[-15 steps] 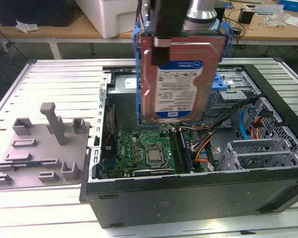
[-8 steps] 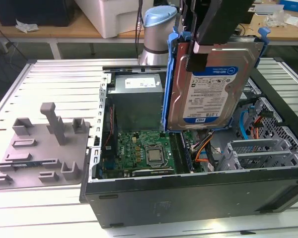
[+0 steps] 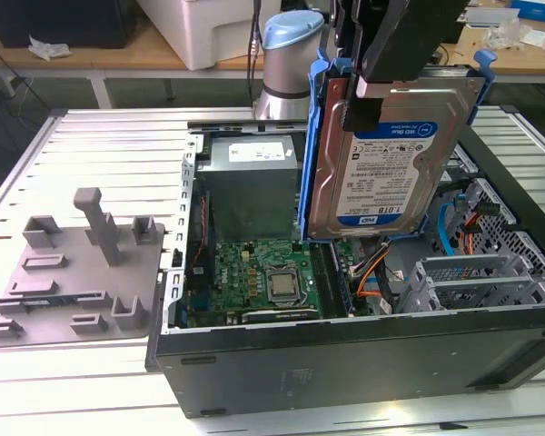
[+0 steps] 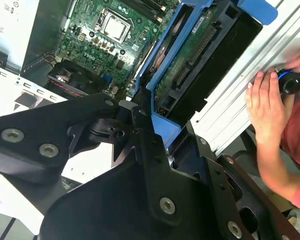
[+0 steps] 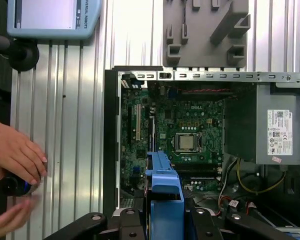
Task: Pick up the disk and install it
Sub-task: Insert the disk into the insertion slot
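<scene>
The disk (image 3: pixel 391 163) is held upright above the open computer case (image 3: pixel 345 363) and is pinched near its top edge by the gripper (image 3: pixel 363 95). Under it the motherboard (image 3: pixel 254 282) and the grey power supply (image 3: pixel 254 177) are exposed. The drive cage (image 3: pixel 490 272) and its cables are crowded at the exterior view's right. A grey fixture plate (image 3: pixel 73 272) is laid on the slatted metal table (image 3: pixel 100 145) at that view's left. A person's hand (image 5: pixel 15 152) is seen at the table edge in the first wrist view. A workbench (image 3: pixel 118 50) is visible far behind.

A robotics lab is showing: an opened computer case (image 3: pixel 345 363) is lying on a slatted aluminium table (image 3: pixel 100 145), wooden workbenches (image 3: pixel 73 56) standing at twelve o'clock.
</scene>
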Action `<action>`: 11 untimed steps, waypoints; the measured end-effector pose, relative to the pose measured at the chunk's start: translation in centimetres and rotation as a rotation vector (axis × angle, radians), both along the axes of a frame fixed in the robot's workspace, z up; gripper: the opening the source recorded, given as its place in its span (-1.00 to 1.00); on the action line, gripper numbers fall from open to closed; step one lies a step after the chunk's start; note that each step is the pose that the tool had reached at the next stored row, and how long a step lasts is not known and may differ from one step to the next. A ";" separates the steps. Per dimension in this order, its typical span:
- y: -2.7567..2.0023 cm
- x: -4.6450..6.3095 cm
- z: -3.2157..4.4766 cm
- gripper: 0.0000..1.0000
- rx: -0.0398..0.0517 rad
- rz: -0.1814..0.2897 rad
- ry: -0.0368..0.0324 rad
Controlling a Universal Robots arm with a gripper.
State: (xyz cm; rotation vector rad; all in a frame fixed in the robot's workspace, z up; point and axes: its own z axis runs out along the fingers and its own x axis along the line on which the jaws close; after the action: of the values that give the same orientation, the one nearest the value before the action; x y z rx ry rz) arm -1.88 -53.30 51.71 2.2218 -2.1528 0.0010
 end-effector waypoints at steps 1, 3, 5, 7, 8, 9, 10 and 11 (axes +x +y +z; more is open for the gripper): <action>0.00 0.0 0.00 -0.26 0.0000 0.000 0.0000; 0.00 0.0 0.00 -0.26 0.0000 0.000 0.0000; 0.00 0.0 0.00 -0.26 0.0000 0.000 0.0000; 0.00 0.0 0.00 -0.26 0.0000 0.000 0.0000; 0.00 0.0 0.00 -0.26 0.0000 0.000 0.0000; 0.00 0.0 0.00 -0.26 0.0000 0.000 0.0000; 0.00 0.2 0.00 -0.26 0.0000 0.000 0.0000; 0.00 0.4 0.00 -0.26 0.0000 0.000 0.0000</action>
State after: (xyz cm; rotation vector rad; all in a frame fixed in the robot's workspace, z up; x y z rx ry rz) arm -1.51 -53.30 51.71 2.2219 -2.1527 0.0010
